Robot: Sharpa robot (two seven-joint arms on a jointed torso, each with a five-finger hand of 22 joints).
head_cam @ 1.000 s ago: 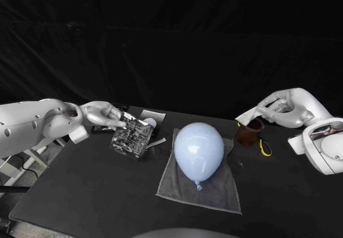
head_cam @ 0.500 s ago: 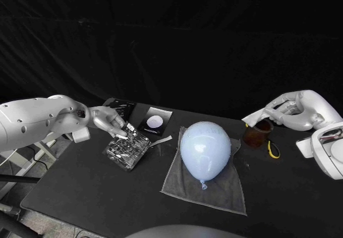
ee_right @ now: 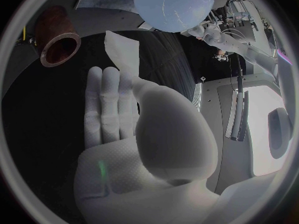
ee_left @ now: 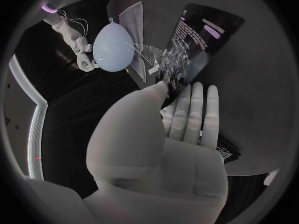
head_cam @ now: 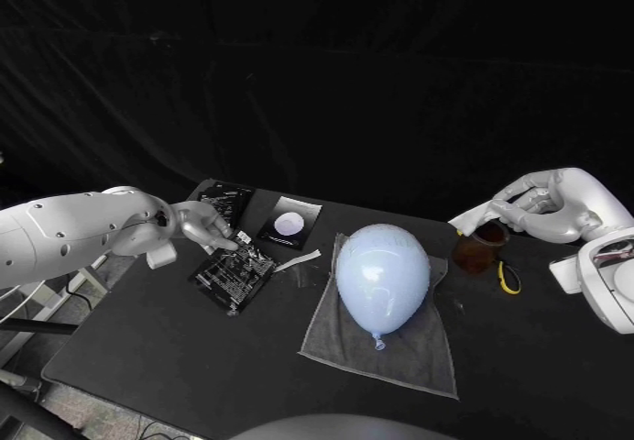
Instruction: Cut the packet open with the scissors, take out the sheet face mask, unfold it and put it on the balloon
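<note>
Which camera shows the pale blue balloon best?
The head view: the pale blue balloon lies whole on the grey cloth. The left wrist view shows it small; the right wrist view crops it at the rim.

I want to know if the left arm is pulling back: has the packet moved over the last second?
Yes. The packet overlapped the moon card before; now it is clear of the card, shifted toward the robot.

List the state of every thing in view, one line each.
Balloon: inflated, lying on the grey cloth.
Black packet: pinched by the left hand.
White scrap: pinched by the right hand.
Brown cup: upright, open-topped.
Scissors: lying beside the cup, untouched.
</note>
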